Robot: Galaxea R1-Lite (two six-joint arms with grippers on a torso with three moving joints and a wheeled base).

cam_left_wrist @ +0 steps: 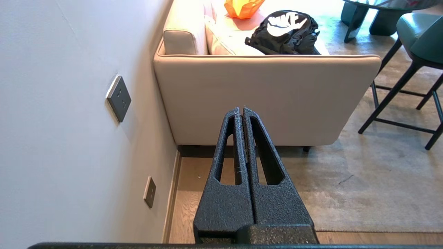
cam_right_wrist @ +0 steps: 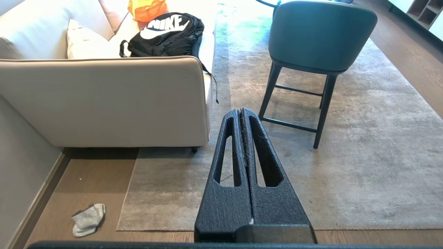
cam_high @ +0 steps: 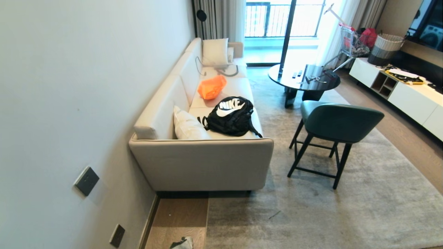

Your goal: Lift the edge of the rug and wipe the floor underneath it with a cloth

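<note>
- left gripper (cam_left_wrist: 242, 110) closed tight, pads together, nothing held; not in head view, seen only in its wrist view, pointing toward the sofa (cam_left_wrist: 266, 100) end.
- right gripper (cam_right_wrist: 242, 112) same: fully closed, empty, fingertips over the rug in its wrist view.
- cloth (cam_right_wrist: 89, 219) crumpled on the floor (cam_right_wrist: 93, 180), lower left of right wrist frame; also bottom edge of head frame (cam_high: 182, 243), just left of centre. no clear long axis, lumpy heap.
- rug edge (cam_right_wrist: 127, 193) runs from near the sofa base down to a square corner (cam_right_wrist: 119, 229) at lower left; second border runs rightward along frame bottom.
- cloth lies just beside that corner, apart from the rug, between rug and wall (cam_right_wrist: 20, 166).
- cloth sits low and to the left of both grippers; judgement: left arm nearer, cloth on its side.
- neither lifting nor wiping looks started; rug lies flat.
</note>
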